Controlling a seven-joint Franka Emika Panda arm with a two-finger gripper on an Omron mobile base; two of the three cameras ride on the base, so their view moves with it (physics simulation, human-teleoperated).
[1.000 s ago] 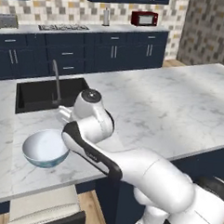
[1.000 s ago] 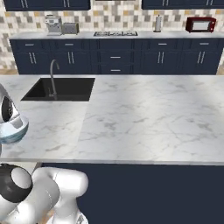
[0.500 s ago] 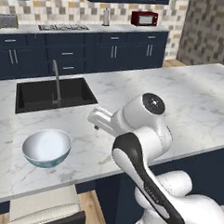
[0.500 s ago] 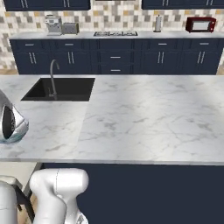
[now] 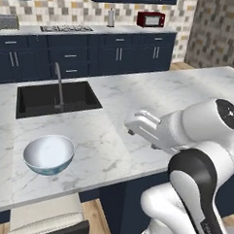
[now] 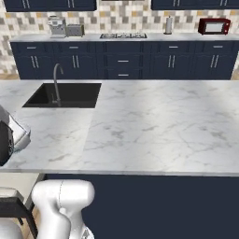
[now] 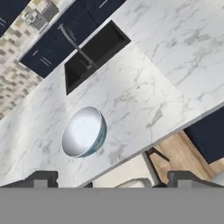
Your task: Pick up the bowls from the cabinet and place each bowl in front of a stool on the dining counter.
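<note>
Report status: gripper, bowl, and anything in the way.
Gripper open, empty, above the counter edge. White-and-teal bowl upright on the dining counter, in front of the stool. Nothing near it; sink behind.

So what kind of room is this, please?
Most likely a home kitchen: a marble dining counter with a black sink and steel tap, and navy drawer units along the wall with a stove top and a red microwave.
</note>
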